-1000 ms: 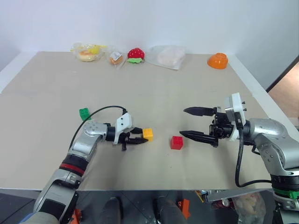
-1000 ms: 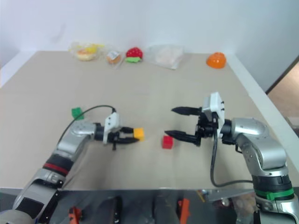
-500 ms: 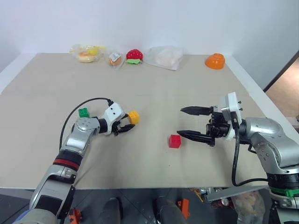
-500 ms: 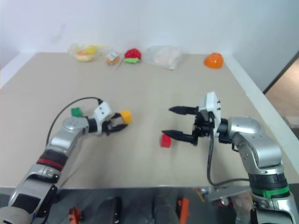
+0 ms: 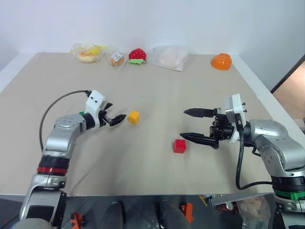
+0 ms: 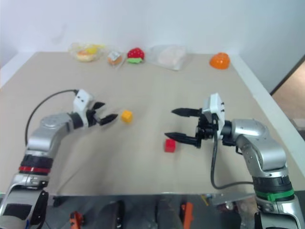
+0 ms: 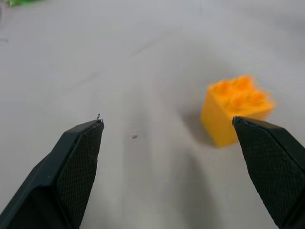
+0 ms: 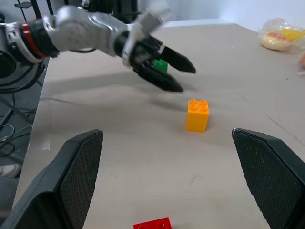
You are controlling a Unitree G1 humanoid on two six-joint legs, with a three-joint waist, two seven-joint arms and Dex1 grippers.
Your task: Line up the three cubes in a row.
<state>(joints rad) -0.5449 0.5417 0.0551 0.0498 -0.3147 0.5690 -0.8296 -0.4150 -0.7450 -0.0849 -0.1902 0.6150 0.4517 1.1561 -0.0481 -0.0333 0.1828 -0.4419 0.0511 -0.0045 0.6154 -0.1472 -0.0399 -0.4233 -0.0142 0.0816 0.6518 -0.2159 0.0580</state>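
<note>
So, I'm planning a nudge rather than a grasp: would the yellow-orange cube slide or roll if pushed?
The yellow-orange cube would probably slide: it stands studs-up on a flat base on the smooth table. It looks like stiff, light plastic. A high push might tip it.

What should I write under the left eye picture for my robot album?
Left gripper open beside the yellow block; right gripper open by the red block.

The green cube (image 8: pixel 160 65) sits mostly hidden behind the left gripper (image 8: pixel 174 74); the red cube (image 8: pixel 153 223) is cut off at the right wrist view's bottom edge.
</note>
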